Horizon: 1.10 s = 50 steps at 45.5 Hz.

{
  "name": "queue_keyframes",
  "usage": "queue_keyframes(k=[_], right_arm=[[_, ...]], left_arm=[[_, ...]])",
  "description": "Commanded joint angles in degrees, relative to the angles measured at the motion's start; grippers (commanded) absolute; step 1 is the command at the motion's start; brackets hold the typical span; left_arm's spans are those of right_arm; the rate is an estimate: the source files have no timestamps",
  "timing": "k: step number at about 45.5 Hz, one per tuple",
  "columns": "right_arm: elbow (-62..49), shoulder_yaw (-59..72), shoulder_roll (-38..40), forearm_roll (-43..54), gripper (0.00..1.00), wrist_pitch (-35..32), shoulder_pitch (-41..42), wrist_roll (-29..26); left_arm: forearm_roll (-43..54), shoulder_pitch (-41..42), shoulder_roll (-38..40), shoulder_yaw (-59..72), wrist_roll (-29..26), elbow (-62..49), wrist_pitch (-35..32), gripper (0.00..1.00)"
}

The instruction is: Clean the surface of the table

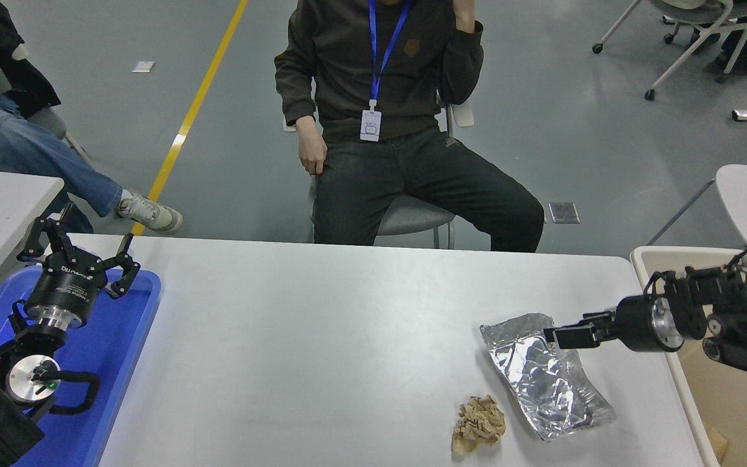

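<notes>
head view | R end effector (558, 336) above foil sheet (542, 376), holds nothing, opening unclear | L end effector (82, 250) spread wide, empty

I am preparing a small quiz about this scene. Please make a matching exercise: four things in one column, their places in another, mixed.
1 crumpled silver foil sheet
2 crumpled brown paper wad
3 blue plastic tray
4 beige plastic bin

a table's left end
b beyond table's right edge
c under the right gripper
d near front edge, left of foil

Pairs: 1c, 2d, 3a, 4b
</notes>
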<state>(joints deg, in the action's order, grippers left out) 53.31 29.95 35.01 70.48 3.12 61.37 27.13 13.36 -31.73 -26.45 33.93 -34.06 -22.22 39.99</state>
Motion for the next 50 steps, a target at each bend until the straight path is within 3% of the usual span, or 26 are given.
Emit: queue_keyframes(k=[1,32,35,36,45,48,50], right_arm=[[-2.3,-0.1,-1.5,-0.3,0.97,4.3,-4.7,0.0],[-11.6,-0.1,-5.3,-0.4,0.78,11.6,-12.5,0.1],[-11.6,-0.1,-5.3,-0.5,0.69,11.6,-12.4,0.2],[-11.6,0.0,-5.3,-0.5,0.6,11.6,-12.4,0.2],[-12.4,0.0,-5.3,-0.6,0.23,11.5,-12.5,1.9],[-13.2,0.4,-5.3,-0.6,0.03,11.5,-12.5,3.0],[-13.8,0.5,-5.3,-0.6,0.0,11.5,-12.5,4.0]], left_arm=[[0.0,0.0,0.0,0.0,0.0,0.1,0.0,1.0],[0.0,0.0,0.0,0.0,0.0,0.1,0.0,1.0],[0.0,0.0,0.0,0.0,0.0,0.0,0.0,1.0],[0.0,0.0,0.0,0.0,0.0,0.1,0.0,1.0],[0.0,0.0,0.0,0.0,0.0,0.1,0.0,1.0],[0.0,0.0,0.0,0.0,0.0,0.0,0.0,1.0],[0.0,0.0,0.0,0.0,0.0,0.1,0.0,1.0]])
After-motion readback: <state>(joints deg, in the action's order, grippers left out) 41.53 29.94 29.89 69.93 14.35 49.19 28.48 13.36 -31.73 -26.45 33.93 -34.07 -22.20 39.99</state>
